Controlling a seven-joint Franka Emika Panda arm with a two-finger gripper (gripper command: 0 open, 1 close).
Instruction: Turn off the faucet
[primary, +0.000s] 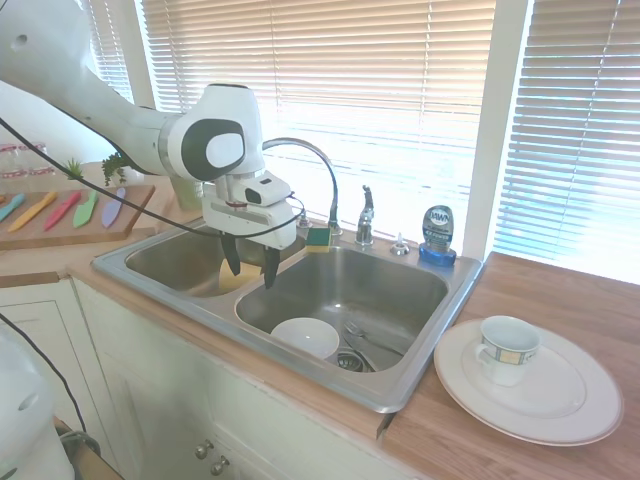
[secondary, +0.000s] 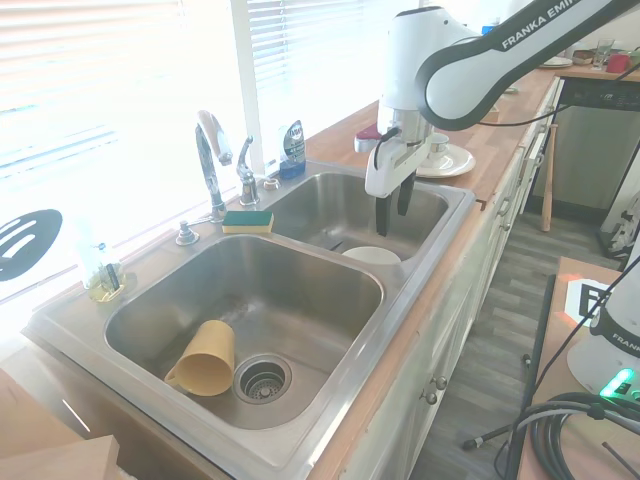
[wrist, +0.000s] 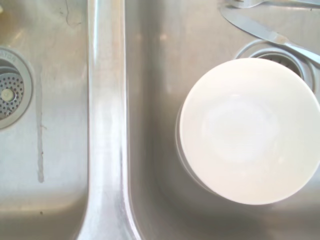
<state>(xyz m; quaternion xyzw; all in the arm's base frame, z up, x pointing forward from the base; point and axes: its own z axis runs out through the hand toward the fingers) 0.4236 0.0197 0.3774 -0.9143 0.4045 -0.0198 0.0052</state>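
The shiny chrome gooseneck faucet (primary: 281, 141) arches toward the sink divider, its lever upright; the gripper (primary: 250, 265) hangs with fingers apart.

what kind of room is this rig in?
Almost certainly a home kitchen: a double-basin steel sink set in a wood countertop, a chrome gooseneck faucet under blinds, and a white bowl in the basin with a cup on a plate beside it.

Shiny chrome faucet (primary: 281, 141) at the sink's back edge, tall arched gooseneck spout, short lever handle (primary: 366, 215) upright just beside it
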